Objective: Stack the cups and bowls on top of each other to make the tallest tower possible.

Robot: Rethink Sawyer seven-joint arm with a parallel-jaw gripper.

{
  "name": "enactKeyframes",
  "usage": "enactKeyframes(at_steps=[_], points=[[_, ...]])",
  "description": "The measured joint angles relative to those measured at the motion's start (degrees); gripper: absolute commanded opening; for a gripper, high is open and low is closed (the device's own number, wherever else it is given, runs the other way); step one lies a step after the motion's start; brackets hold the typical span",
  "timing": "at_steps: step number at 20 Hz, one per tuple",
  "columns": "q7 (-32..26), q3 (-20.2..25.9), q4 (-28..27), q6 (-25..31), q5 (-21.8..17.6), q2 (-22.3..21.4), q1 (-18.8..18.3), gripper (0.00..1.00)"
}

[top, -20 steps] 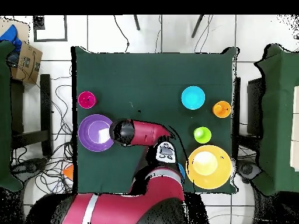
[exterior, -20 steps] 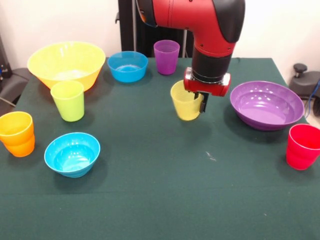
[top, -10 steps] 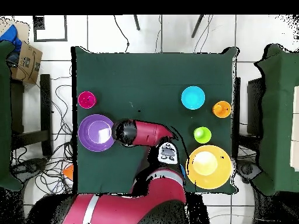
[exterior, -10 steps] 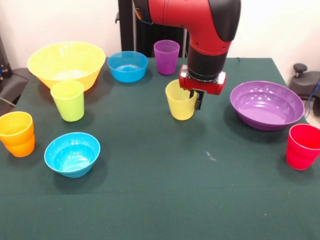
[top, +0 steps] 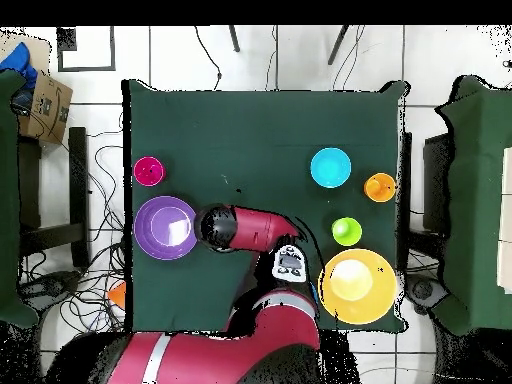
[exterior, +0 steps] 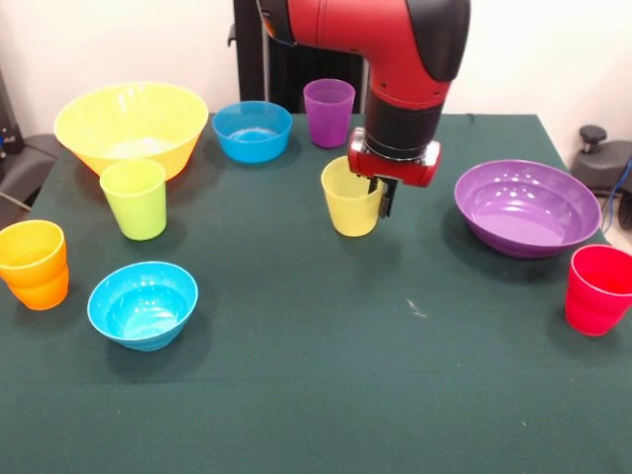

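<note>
My gripper is shut on the rim of the yellow cup, with one black finger down the cup's right side. The cup stays upright near the middle of the table. I cannot tell whether its base touches the cloth. In the front view a purple cup and a small blue bowl stand behind it. A wide purple bowl and a red cup are to the right. In the overhead view the arm hides the gripper and the yellow cup.
On the left of the front view stand a large yellow bowl, a lime cup, an orange cup and a second blue bowl. A green cloth covers the table. Chairs stand at both sides.
The gripper has carried the yellow cup a little to the left and up in the front view, away from the purple bowl. The other pieces have stayed put.
</note>
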Motion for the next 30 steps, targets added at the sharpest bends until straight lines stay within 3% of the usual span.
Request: enactKeyframes(at_steps=[15, 30], points=[[0.0, -0.6, -4.23, 0.68, 0.01, 2.09, -0.09, 0.0], [0.0, -1.09, -12.88, 12.33, -0.04, 5.19, 0.04, 0.0]])
